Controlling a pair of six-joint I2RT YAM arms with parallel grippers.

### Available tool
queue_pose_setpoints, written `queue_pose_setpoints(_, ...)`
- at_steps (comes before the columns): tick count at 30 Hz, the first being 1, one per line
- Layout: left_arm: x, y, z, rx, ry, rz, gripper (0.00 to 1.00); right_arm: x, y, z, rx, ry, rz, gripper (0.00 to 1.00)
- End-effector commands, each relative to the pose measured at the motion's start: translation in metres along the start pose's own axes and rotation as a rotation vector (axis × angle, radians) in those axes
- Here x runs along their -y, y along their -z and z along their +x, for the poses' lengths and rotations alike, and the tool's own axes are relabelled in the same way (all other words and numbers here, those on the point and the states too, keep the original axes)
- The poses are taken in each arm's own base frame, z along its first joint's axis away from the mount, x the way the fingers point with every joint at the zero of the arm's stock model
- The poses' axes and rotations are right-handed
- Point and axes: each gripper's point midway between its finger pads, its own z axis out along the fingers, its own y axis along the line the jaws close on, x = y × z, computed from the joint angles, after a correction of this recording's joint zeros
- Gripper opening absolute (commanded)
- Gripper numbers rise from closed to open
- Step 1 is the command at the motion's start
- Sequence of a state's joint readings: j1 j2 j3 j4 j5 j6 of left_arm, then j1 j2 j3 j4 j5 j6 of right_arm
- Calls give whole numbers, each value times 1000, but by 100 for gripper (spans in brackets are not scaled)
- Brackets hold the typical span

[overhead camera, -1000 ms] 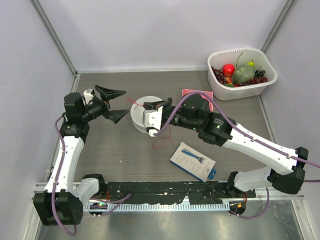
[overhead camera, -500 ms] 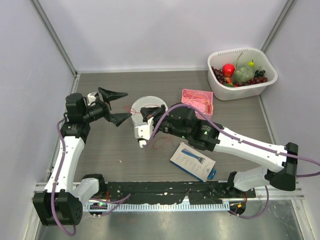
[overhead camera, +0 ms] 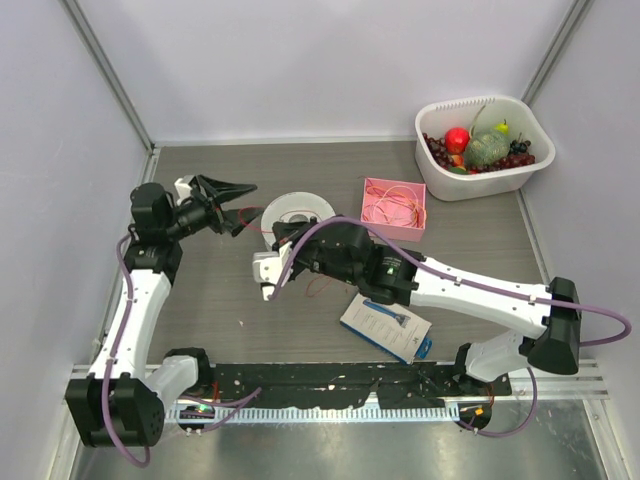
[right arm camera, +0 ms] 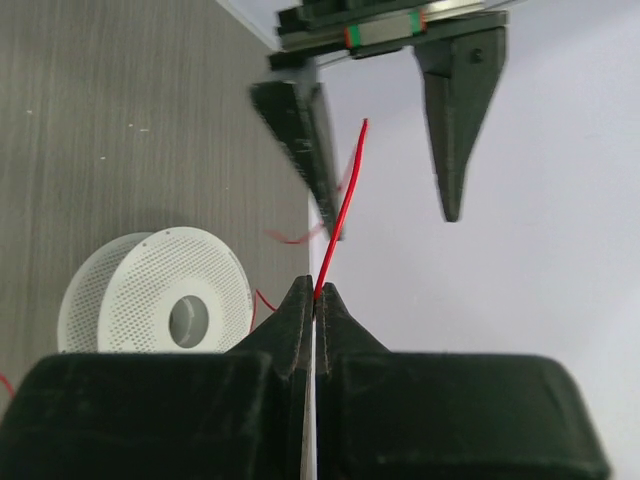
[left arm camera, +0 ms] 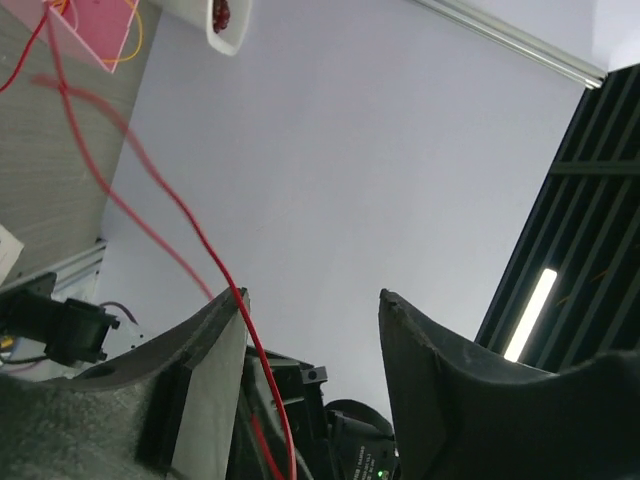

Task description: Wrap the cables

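The cable is a hair-fine red wire (right arm camera: 345,190). My right gripper (right arm camera: 315,292) is shut on it, and a short free end sticks up out of the jaws. That gripper (overhead camera: 272,236) sits over the front edge of the white perforated spool (overhead camera: 297,212) and points at my left gripper (overhead camera: 228,205). The left gripper (left arm camera: 310,295) is open. A strand of the wire (left arm camera: 190,225) runs down between its fingers, close to one finger (left arm camera: 215,330), and I cannot tell if it touches. More wire lies in loose loops (overhead camera: 318,285) on the table and in the pink box (overhead camera: 395,207).
A white tub of fruit (overhead camera: 540,160) stands at the back right. A razor in a white package (overhead camera: 385,322) lies near the front, under my right arm. The spool also shows in the right wrist view (right arm camera: 155,290). Walls stand close on the left and the back.
My right gripper has moved left and nearer, towards the left gripper, with the wire in it. The left gripper has closed a little.
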State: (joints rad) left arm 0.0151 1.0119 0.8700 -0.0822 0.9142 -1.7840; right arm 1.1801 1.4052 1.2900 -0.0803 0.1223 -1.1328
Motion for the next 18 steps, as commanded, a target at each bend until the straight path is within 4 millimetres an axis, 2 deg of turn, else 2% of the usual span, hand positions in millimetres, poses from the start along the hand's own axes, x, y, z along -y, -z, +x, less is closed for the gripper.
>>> queue_pose_setpoints(1, 30, -2, -1, -4, -109, 125, 53, 4, 16, -15, 36, -59, 27, 1)
queue_pose_setpoints(6, 40, 0, -13, 37, -175, 182, 44, -13, 29, -10, 21, -132, -21, 1)
queue_pose_setpoints(8, 48, 1, -15, 47, -223, 217, 37, -23, 34, -8, 21, -150, -60, 1)
queue_pose_setpoints(10, 52, 1, -16, 61, -270, 232, 26, -31, 37, -7, 25, -168, -82, 1)
queue_pose_setpoints(12, 56, 2, -14, 77, -326, 247, 10, -35, 39, -7, 26, -190, -94, 1)
queue_pose_setpoints(14, 60, 4, -12, 94, -381, 261, 0, -37, 38, -10, 35, -226, -100, 1)
queue_pose_setpoints(18, 67, 13, -2, 120, -532, 302, 0, -37, 38, -13, 37, -305, -102, 1)
